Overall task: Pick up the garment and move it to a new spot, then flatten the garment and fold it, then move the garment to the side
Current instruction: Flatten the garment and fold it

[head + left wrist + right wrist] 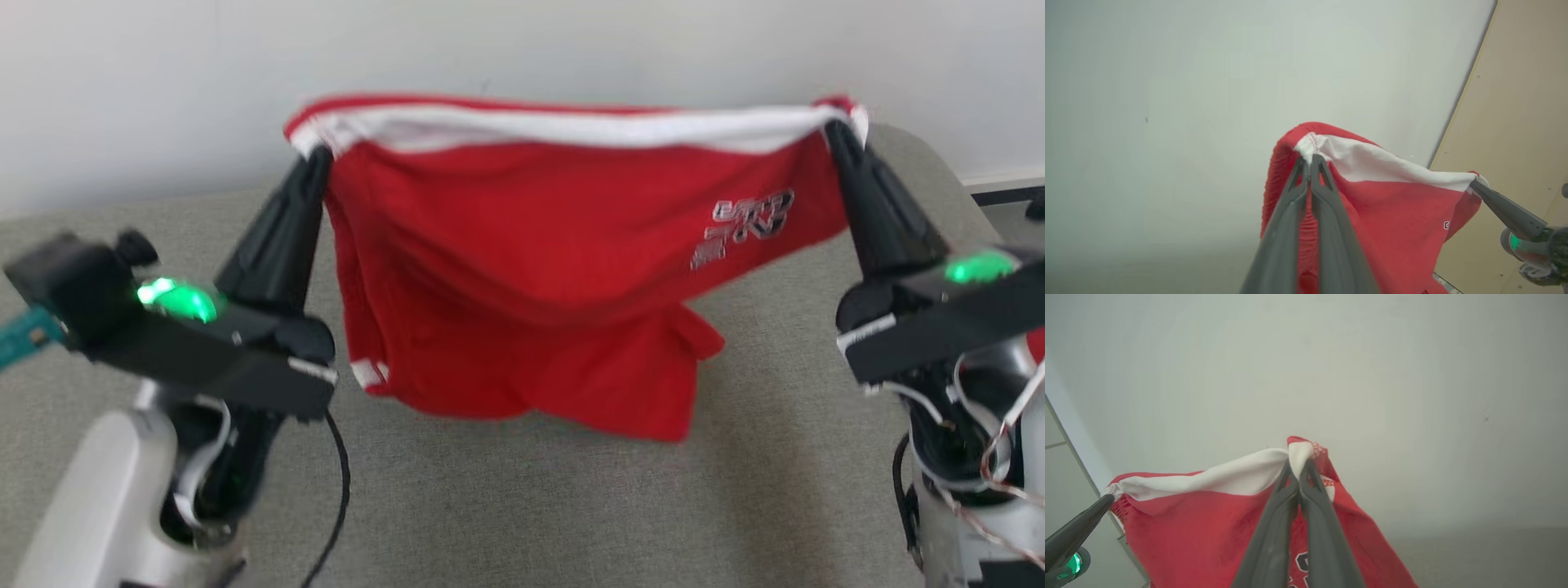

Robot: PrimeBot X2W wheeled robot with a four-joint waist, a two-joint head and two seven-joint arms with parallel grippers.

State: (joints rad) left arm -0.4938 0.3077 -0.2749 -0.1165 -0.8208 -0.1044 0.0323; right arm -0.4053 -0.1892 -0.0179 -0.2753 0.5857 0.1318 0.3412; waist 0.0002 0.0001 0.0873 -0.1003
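A silver-and-white print (741, 229) stands on the front of the red garment (522, 269), toward the right in the head view. It runs in short stacked lines, too blurred to read. The left wrist view catches a dark-outlined corner of it at the cloth's edge. The right wrist view catches a curved, dark-edged fragment low on the cloth. No letter or number is legible.
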